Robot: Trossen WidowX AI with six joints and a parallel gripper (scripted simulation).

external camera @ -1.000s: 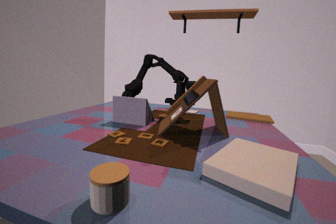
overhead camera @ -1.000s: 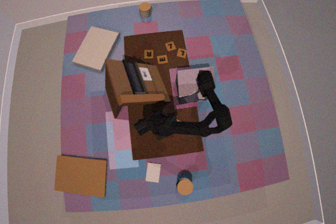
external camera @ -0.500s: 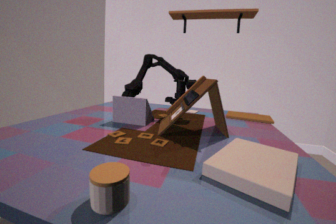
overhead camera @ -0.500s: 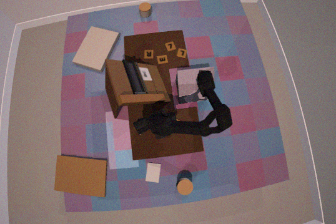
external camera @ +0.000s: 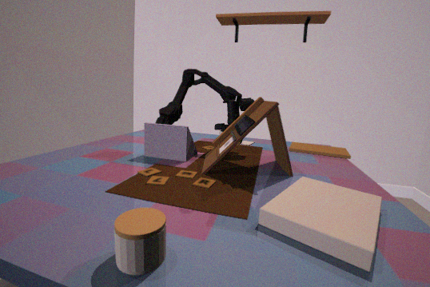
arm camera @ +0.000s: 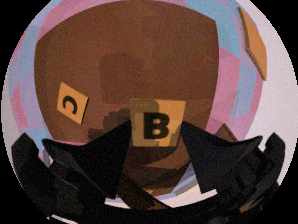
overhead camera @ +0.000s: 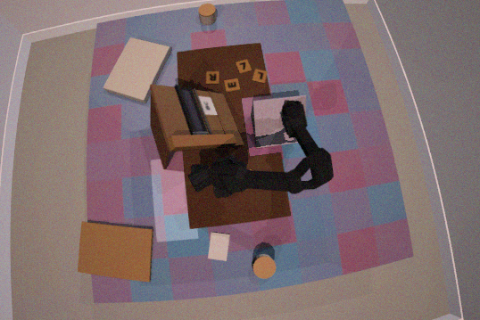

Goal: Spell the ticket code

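My gripper point(arm camera: 156, 124) is shut on the B tile point(arm camera: 167, 107), whose letter reads upright in the wrist view. Its height above the brown mat point(overhead camera: 241, 209) point(external camera: 224, 204) point(arm camera: 175, 45) is unclear. The C tile point(arm camera: 72, 103) lies tilted to its left. The R tile point(overhead camera: 212, 77) point(external camera: 204, 182), E tile point(overhead camera: 232, 85) point(external camera: 186, 173) and two L tiles point(overhead camera: 244, 66) point(overhead camera: 260, 76) lie at the mat's other end. The sloped wooden board point(overhead camera: 228, 118) point(external camera: 264, 109) bears a dark rail point(overhead camera: 192, 111) point(external camera: 244, 124) and a white ticket point(overhead camera: 207, 106) point(external camera: 227, 145); its code is too blurred to read.
A pale wedge block point(overhead camera: 268, 111) point(external camera: 165, 141) stands by the arm's base. A cream box point(overhead camera: 138, 69) point(external camera: 320, 208), an orange slab point(overhead camera: 116, 251) point(external camera: 320, 150), a white card point(overhead camera: 219, 246) and two lidded jars point(overhead camera: 207, 13) point(overhead camera: 264, 267) stand around. A shelf point(external camera: 276, 17) hangs on the wall.
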